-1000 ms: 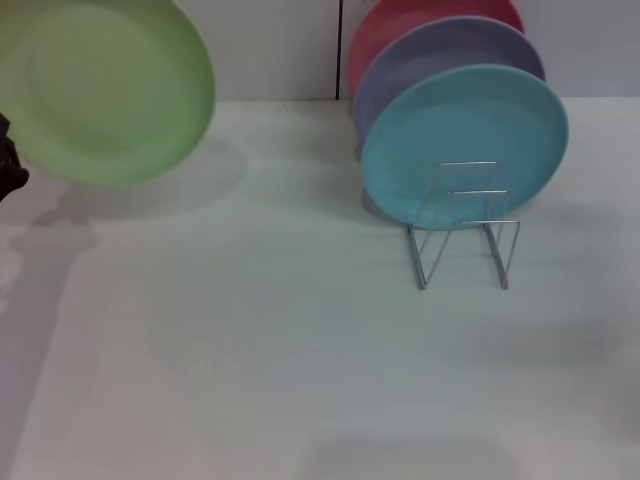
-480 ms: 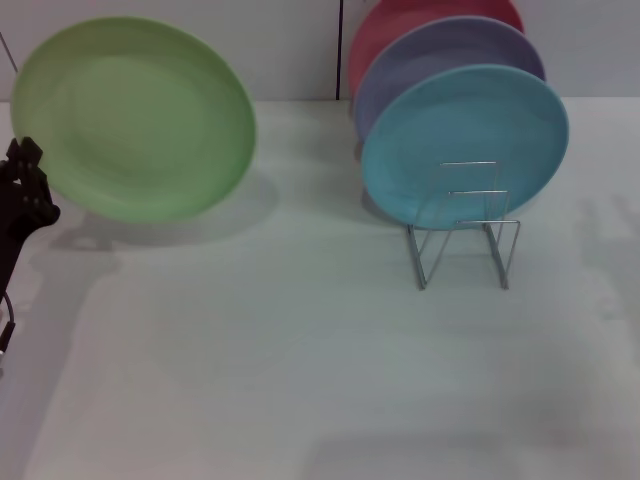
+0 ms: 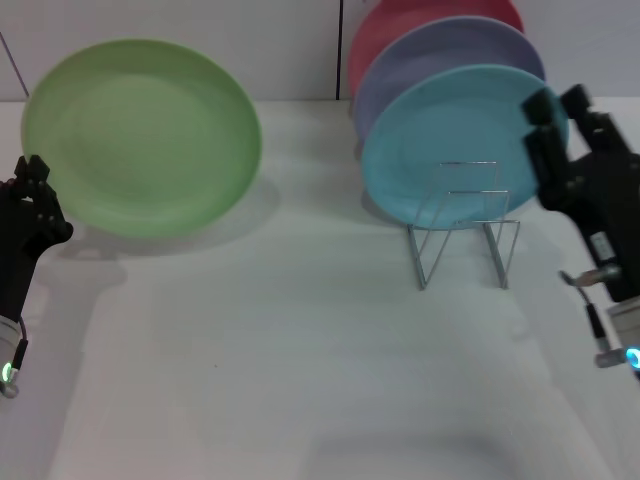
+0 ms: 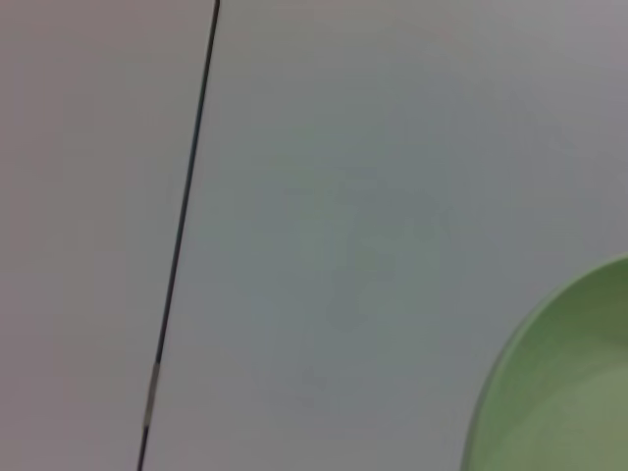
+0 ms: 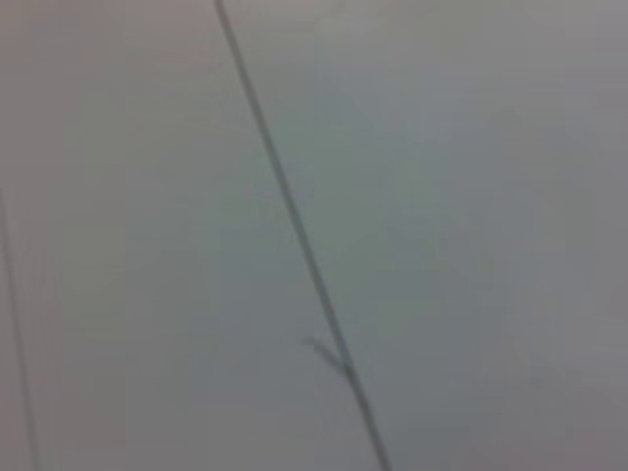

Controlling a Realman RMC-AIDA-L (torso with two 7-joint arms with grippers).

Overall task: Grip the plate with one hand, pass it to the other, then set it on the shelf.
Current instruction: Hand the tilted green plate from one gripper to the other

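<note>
Head view: the light green plate [image 3: 140, 137] is held up off the white counter [image 3: 300, 360], tilted on edge with its face toward the camera, at the left of the scene and well apart from the rack. Its shadow falls on the counter beneath and behind it. The left gripper [image 3: 28, 212] sits at the plate's lower left rim, black fingers [image 3: 38, 178] closed on that rim.

The right gripper [image 3: 560, 150] stands at the right edge, in front of the right rim of the turquoise plate [image 3: 455, 140]; its fingers are part open. No contact with any plate is confirmed.

The silver wire plate rack [image 3: 465, 235] stands on the counter right of centre. It carries three plates upright in a row: the turquoise one nearest, a lavender plate [image 3: 440, 55] behind it, a pink-red plate [image 3: 420, 18] at the back. The front loops are unoccupied.

Left wrist view: part of the green plate's rim [image 4: 564, 383] against a plain wall. Right wrist view: plain wall with a dark seam only.
</note>
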